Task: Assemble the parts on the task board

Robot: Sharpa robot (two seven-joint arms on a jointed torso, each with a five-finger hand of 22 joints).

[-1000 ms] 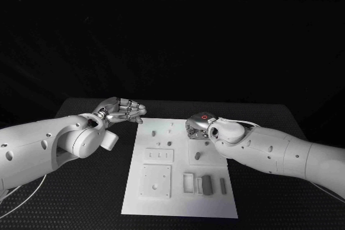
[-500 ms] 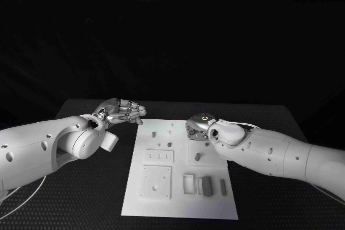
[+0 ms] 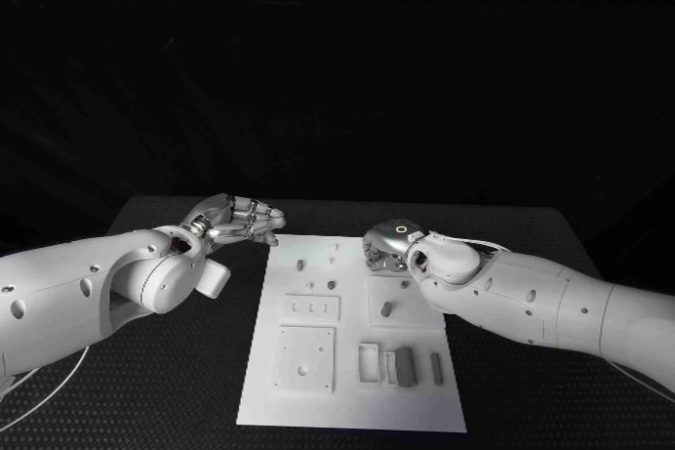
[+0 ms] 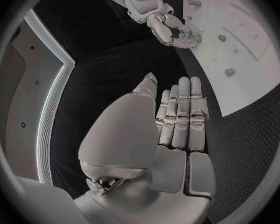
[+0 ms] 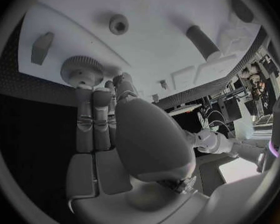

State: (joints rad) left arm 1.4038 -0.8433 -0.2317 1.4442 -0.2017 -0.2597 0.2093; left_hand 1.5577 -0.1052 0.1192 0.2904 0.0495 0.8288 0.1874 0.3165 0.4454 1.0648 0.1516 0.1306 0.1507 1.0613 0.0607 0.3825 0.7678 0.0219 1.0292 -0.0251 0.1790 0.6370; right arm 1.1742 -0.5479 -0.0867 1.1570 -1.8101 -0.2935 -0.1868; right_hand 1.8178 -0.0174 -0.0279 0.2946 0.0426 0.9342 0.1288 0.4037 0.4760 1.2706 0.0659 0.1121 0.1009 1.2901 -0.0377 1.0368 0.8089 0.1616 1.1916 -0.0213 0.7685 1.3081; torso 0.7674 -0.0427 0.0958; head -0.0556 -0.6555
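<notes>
A white task board is laid lengthwise on the black table, between the two arms. The right hand is lowered over the far right part of the board, and in the right wrist view its fingertips are seen resting on a round part with a toothed rim, a gear, which stands at the board's edge. Whether the gear is actually gripped or only touched cannot be told; the fingers are held straight and close together rather than wrapped round it. The placement suggests that the gear is being grasped to be picked up. A small round stud, a dark peg and a wedge-shaped piece are seen standing on the board nearby.

The left hand is held just off the board's far left corner, above the table. In the left wrist view its fingers are extended side by side with nothing between them and the thumb, so it is open and empty. It is judged to be kept clear so that the right hand's work is not blocked.

Nearer the robot, a dark grey block is seated in a row of slots, and a square plate lies beside them. Several recesses appear unfilled, so the assembly is judged to be unfinished.
</notes>
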